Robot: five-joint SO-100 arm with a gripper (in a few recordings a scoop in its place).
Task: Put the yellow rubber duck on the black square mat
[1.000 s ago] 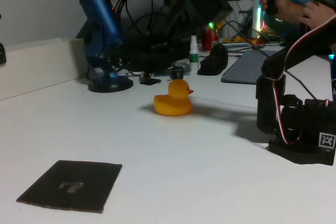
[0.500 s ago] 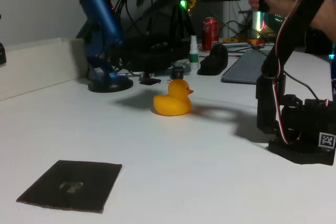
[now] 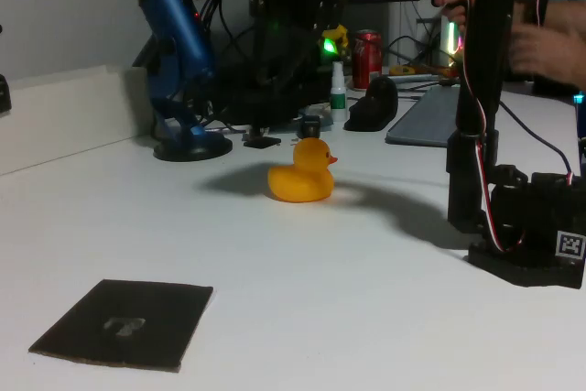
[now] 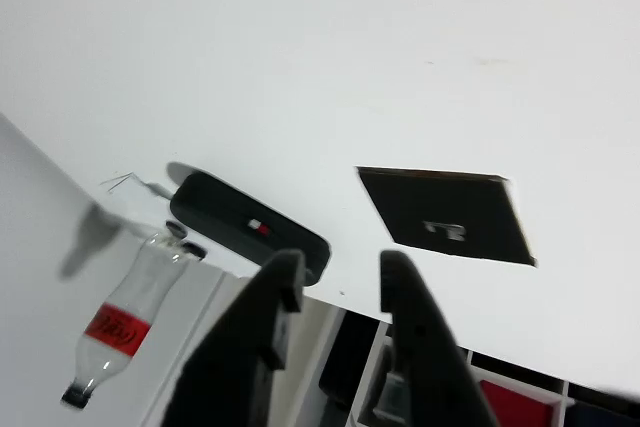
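Sitting on the table, yellow rubber duck (image 3: 303, 174) lies away from the raised tool (image 3: 275, 52).

Bare surface (image 3: 302, 263) btwn yellow rubber duck (image 3: 303, 174) & black square mat (image 3: 126, 322); blue microphone (image 3: 177, 52), cables behind duck

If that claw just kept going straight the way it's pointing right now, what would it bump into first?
Probably the bare white table. In the wrist view the gripper, fingers apart, aims at open tabletop, with the black square mat off to the right of that line. Depth is hard to judge here. The yellow rubber duck sits elsewhere.
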